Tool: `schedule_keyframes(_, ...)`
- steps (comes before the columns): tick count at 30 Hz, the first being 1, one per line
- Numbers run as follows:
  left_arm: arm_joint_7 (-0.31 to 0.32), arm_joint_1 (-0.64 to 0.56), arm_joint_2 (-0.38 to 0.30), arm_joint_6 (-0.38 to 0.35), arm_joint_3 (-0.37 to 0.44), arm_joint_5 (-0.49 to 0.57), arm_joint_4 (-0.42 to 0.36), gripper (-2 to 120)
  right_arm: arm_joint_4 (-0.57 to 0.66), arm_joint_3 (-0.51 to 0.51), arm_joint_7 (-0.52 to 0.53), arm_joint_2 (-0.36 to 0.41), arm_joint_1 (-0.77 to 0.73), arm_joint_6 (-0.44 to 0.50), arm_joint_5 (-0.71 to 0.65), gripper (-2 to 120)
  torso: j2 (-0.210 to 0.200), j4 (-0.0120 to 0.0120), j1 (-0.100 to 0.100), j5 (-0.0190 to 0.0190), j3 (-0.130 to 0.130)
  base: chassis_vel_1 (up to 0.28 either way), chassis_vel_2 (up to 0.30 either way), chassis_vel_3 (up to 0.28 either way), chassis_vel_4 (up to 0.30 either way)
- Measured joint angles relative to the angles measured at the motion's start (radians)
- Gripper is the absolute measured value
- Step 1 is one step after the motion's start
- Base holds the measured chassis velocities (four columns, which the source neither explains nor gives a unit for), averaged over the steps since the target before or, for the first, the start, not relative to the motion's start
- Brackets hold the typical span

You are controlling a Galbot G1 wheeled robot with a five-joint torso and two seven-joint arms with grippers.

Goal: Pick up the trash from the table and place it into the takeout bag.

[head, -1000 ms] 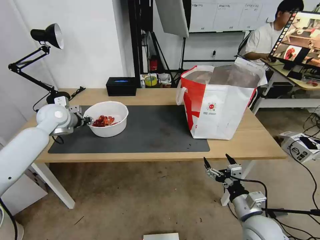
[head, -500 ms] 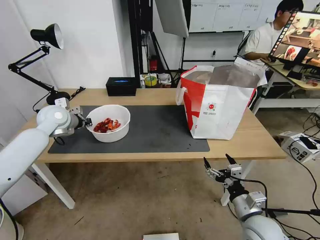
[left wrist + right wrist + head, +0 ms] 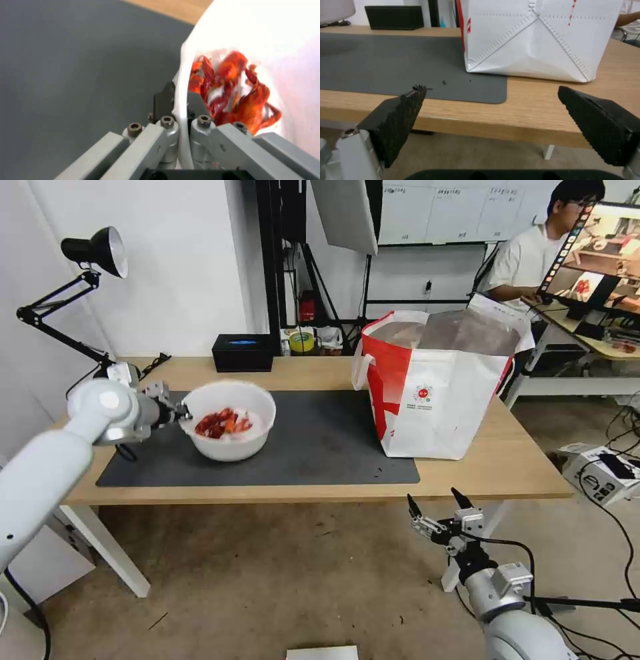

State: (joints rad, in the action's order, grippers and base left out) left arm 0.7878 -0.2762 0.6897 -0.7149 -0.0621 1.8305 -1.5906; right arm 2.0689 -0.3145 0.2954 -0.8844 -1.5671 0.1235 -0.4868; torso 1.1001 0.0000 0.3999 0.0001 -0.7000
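Note:
A white round bowl (image 3: 230, 420) of red shellfish shells (image 3: 222, 423) hangs a little above the dark grey mat (image 3: 320, 440) at its left part. My left gripper (image 3: 181, 415) is shut on the bowl's left rim; the left wrist view shows the thin white rim (image 3: 183, 110) pinched between its fingers, with the shells (image 3: 233, 92) just inside. The red-and-white takeout bag (image 3: 433, 387) stands open on the table (image 3: 507, 460) at the right, foil lining showing. My right gripper (image 3: 433, 505) waits open in front of the table's front edge, facing the bag's white side (image 3: 533, 40).
A black rectangular box (image 3: 243, 352) sits at the back of the table. A black desk lamp (image 3: 93, 250) is clamped at the left corner. A smaller desk with a monitor (image 3: 600, 253) stands to the right, cables on the floor beside it.
The left gripper has lifted the bowl off the mat and carried it a little to the right toward the bag. The right arm has stayed still.

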Motion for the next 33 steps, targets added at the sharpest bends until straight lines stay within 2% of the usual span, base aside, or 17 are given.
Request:
schedule_keyframes(1, 0.0, 0.0, 0.0, 0.0, 0.0, 0.0, 0.0, 0, 0.0, 0.0, 0.0, 0.0, 0.0, 0.0, 0.0, 100, 0.0, 0.0, 0.0, 0.0, 0.0, 0.0, 0.0, 0.0, 0.0)
schedule_keyframes(3, 0.018, 0.072, 0.015, 0.007, -0.058, 0.034, -0.003, 0, 0.0, 0.0, 0.0, 0.0, 0.0, 0.0, 0.0, 100, 0.0, 0.0002, 0.0, -0.0002, 0.0, 0.0, 0.0, 0.0, 0.0)
schedule_keyframes(4, 0.018, 0.072, 0.015, 0.007, -0.058, 0.034, -0.003, 0, 0.0, 0.0, 0.0, 0.0, 0.0, 0.0, 0.0, 100, 0.0, 0.0002, 0.0, -0.0002, 0.0, 0.0, 0.0, 0.0, 0.0)
schedule_keyframes(6, 0.039, 0.162, 0.042, 0.026, -0.127, 0.062, -0.002, 0, 0.0, 0.0, 0.0, 0.0, 0.0, 0.0, 0.0, 100, 0.0, 0.0, 0.0, 0.0002, 0.0, 0.0, 0.0, 0.0, 0.0)
schedule_keyframes(7, 0.039, 0.162, 0.042, 0.026, -0.127, 0.062, -0.002, 0, 0.0, 0.0, 0.0, 0.0, 0.0, 0.0, 0.0, 100, 0.0, 0.0, 0.0, 0.0002, 0.0, 0.0, 0.0, 0.0, 0.0)
schedule_keyframes(10, 0.059, 0.298, 0.094, 0.046, -0.215, 0.09, 0.015, 0, 0.0, 0.0, 0.0, 0.0, 0.0, 0.0, 0.0, 100, 0.0, -0.0001, 0.0, 0.0003, 0.0, 0.0, 0.0, 0.0, 0.0)
schedule_keyframes(11, 0.059, 0.298, 0.094, 0.046, -0.215, 0.09, 0.015, 0, 0.0, 0.0, 0.0, 0.0, 0.0, 0.0, 0.0, 100, 0.0, -0.0001, 0.0, 0.0003, 0.0, 0.0, 0.0, 0.0, 0.0)
schedule_keyframes(14, 0.07, 0.416, 0.171, 0.059, -0.278, 0.106, 0.055, 0, 0.0, 0.0, 0.0, 0.0, 0.0, 0.0, 0.0, 100, 0.0, -0.0001, 0.0, 0.0002, 0.0, 0.0, 0.0, 0.0, 0.0)
schedule_keyframes(17, 0.072, 0.451, 0.202, 0.06, -0.295, 0.109, 0.076, 0, 0.0, 0.0, 0.0, 0.0, 0.0, 0.0, 0.0, 100, 0.0, -0.0001, 0.0, 0.0004, 0.0, 0.0, 0.0, 0.0, 0.0)
schedule_keyframes(20, 0.076, 0.537, 0.327, 0.066, -0.331, 0.111, 0.169, 0, 0.0, 0.0, 0.0, 0.0, 0.0, 0.0, 0.0, 100, 0.0, 0.0001, 0.0, 0.0003, 0.0, 0.0, 0.0, 0.0, 0.0)
schedule_keyframes(21, 0.076, 0.537, 0.327, 0.066, -0.331, 0.111, 0.169, 0, 0.0, 0.0, 0.0, 0.0, 0.0, 0.0, 0.0, 100, 0.0, 0.0001, 0.0, 0.0003, 0.0, 0.0, 0.0, 0.0, 0.0)
schedule_keyframes(24, 0.09, 0.587, 0.464, 0.083, -0.338, 0.099, 0.279, 0, 0.0, 0.0, 0.0, 0.0, 0.0, 0.0, 0.0, 100, 0.0, -0.0004, 0.0, 0.0005, 0.0, 0.0, 0.0, 0.0, 0.0)
schedule_keyframes(26, 0.092, 0.593, 0.49, 0.086, -0.335, 0.093, 0.301, 0, 0.0, 0.0, 0.0, 0.0, 0.0, 0.0, 0.0, 100, 0.0, -0.0005, 0.0, 0.0006, 0.0, 0.0, 0.0, 0.0, 0.0)
schedule_keyframes(28, 0.111, 0.607, 0.587, 0.108, -0.319, 0.052, 0.378, 0, 0.0, 0.0, 0.0, 0.0, 0.0, 0.0, 0.0, 100, 0.0, 0.0, 0.0, 0.0004, 0.0, 0.0, 0.0, 0.0, 0.0)
schedule_keyframes(29, 0.111, 0.607, 0.587, 0.108, -0.319, 0.052, 0.378, 0, 0.0, 0.0, 0.0, 0.0, 0.0, 0.0, 0.0, 100, 0.0, 0.0, 0.0, 0.0004, 0.0, 0.0, 0.0, 0.0, 0.0)
schedule_keyframes(32, 0.13, 0.617, 0.699, 0.154, -0.299, -0.021, 0.453, 0, 0.0, 0.0, 0.0, 0.0, 0.0, 0.0, 0.0, 100, 0.0, -0.0001, 0.0, 0.0002, 0.0, 0.0, 0.0, 0.0, 0.0)
schedule_keyframes(33, 0.13, 0.617, 0.699, 0.154, -0.299, -0.021, 0.453, 0, 0.0, 0.0, 0.0, 0.0, 0.0, 0.0, 0.0, 100, 0.0, -0.0001, 0.0, 0.0002, 0.0, 0.0, 0.0, 0.0, 0.0)
